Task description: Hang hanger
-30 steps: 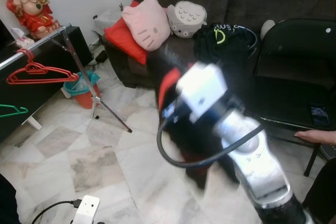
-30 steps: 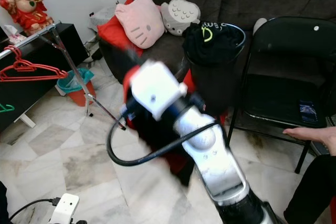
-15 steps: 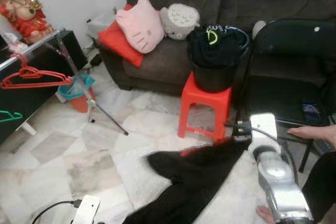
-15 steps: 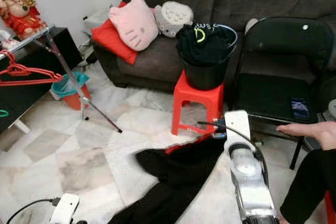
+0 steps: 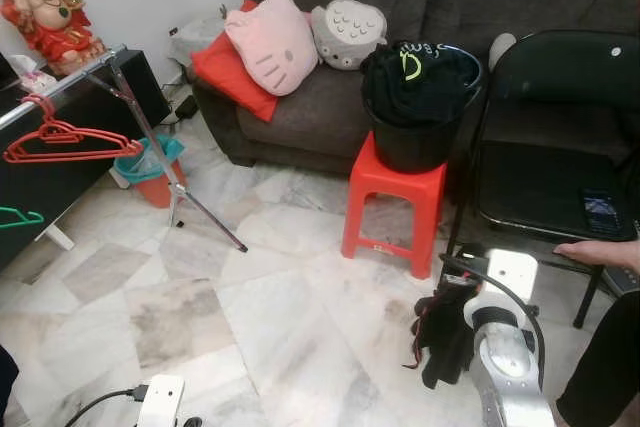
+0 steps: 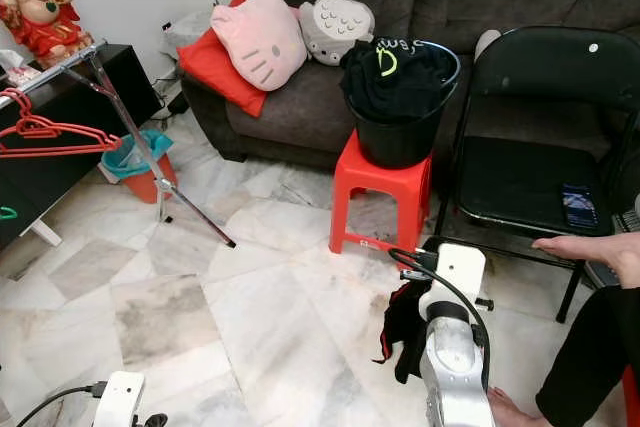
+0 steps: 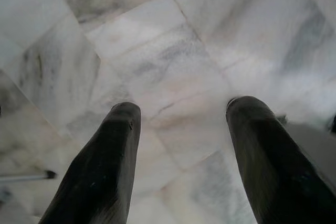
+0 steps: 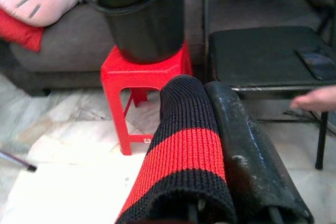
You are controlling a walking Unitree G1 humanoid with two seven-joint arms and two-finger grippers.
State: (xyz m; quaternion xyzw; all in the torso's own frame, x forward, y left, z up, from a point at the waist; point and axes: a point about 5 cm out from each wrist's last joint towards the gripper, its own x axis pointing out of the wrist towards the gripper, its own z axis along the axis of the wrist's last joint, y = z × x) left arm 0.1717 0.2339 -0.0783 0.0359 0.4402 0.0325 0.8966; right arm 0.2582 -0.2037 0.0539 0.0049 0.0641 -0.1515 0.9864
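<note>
Plainly, the risks sit around the right arm and its load.

Right gripper: the right gripper (image 8: 210, 145) is low beside the robot, its fingers pinched on a black-and-red knitted garment (image 5: 440, 332) that hangs in a bunch just above the marble floor (image 5: 260, 297).

Left gripper: the left gripper (image 7: 181, 145) points at bare floor, fingers spread apart, holding nothing.

Task's thing: a red hanger (image 5: 60, 137) hangs on the metal rail of the clothes rack (image 5: 150, 127) at far left, with a green hanger (image 5: 22, 216) lower down; both are well apart from the garment.

Risk, grip: only a fold of knit is caught between the fingers, so in my judgement a quick lift could let the cloth slide out and drop.

Risk, drag: the loose bunch hangs close to the floor and near the red stool (image 5: 392, 202); a swing toward the rack could snag it on a stool leg or drag it.

Risk, person: a person's bare foot sticks out in front of the black folding chair (image 5: 550, 167) just beside the right arm, so a wide sweep could strike it.

Risk, rack: the rack stands on thin slanted legs; a push while reaching for a hanger could tip it.

Risk, cable: a white device (image 5: 158, 399) with a cable sits on the left arm, a possible snag point.
</note>
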